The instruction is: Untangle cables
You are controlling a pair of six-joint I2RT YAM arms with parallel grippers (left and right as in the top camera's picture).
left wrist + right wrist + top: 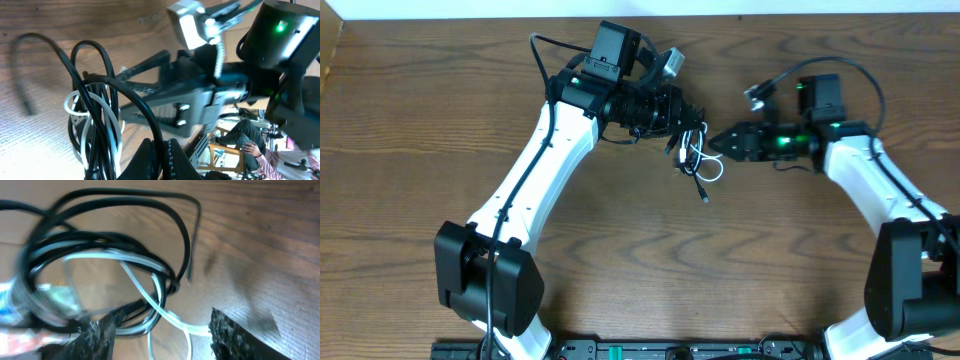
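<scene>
The tangle sits about midway between the left and right edges of the table [440,90], nearer the far edge than the near one. The left gripper [161,153] has its fingers drawn narrow, and the black cable [189,250] runs down between them, so it looks pinched there. From that grip the bundle stretches toward the near edge, with one loose black end trailing out furthest.

The right gripper [713,140] points in from the right-edge side, across that long axis, just beside the loops and not touching them. Its own camera shows its fingers spread wide, with the white cable [115,256] looping straight ahead and one white strand running back into the gap between them. The white strand is therefore the closer catch for the right arm, and pulling it toward the right edge would likely draw it out of the black loops.

The crossings inside the bundle are too dense to follow. No plug is clear in the wrist views. The left side of the right wrist view is blurred, and from overhead the left arm covers the top of the bundle.
</scene>
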